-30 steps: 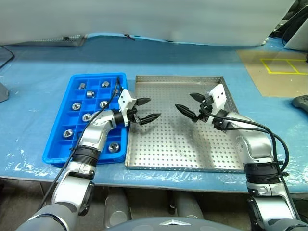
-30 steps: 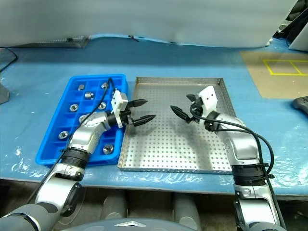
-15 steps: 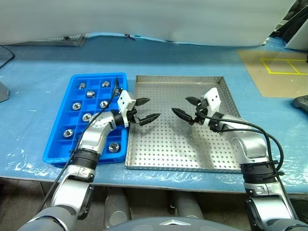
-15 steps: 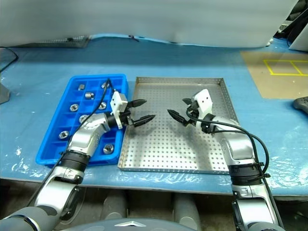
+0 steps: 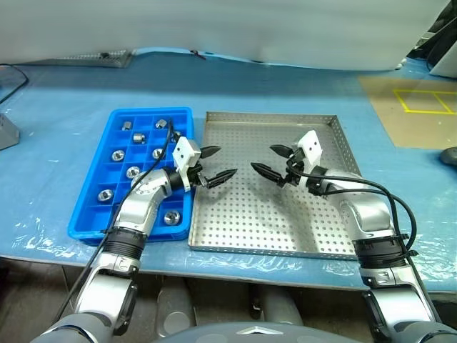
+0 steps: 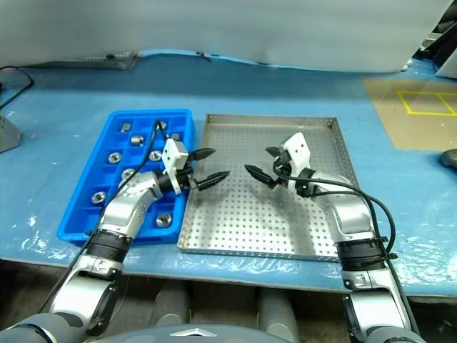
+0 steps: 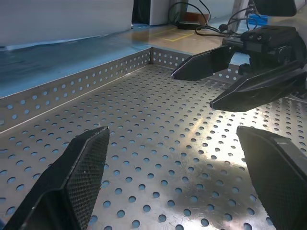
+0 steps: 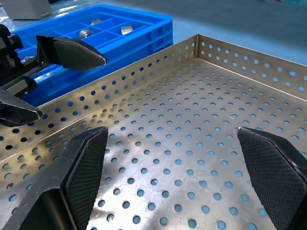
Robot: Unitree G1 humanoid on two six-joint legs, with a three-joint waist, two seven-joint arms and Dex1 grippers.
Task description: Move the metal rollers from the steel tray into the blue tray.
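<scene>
So both arms are moving slowly over the steel tray [image 5: 271,236], which sits at the near edge of the blue-covered table [image 5: 57,86], its perforated floor looking bare from the head views and both wrist views. Left gripper [image 5: 216,165] hangs over the tray's 9 o'clock side, just past the rim it shares with the blue tray [image 5: 86,225], fingers spread wide with nothing between them, tips pointing toward 3 o'clock. Right gripper [image 5: 271,161] is over the middle of the tray, a bit toward 1 o'clock from centre, also wide open and empty, tips pointing toward 9 o'clock, so the two sets of black fingers face each other with a gap of bare tray floor between them. In the left wrist view you can see the right gripper's fingers [image 7: 206,62] hanging above the holes across from it, and in the right wrist view the left one's fingers [image 8: 72,51] sit in front of the tray wall with the blue tray behind. The blue tray lies right beside the steel tray at its 9 o'clock, long sides touching or near enough. The rollers [image 5: 133,171] are all in there, one per compartment: a couple in the nearest rows, including one by the left forearm [image 5: 171,217], a few mid-tray, and three up at the far end around 12 o'clock [image 5: 163,123]. I count roughly eight.
</scene>
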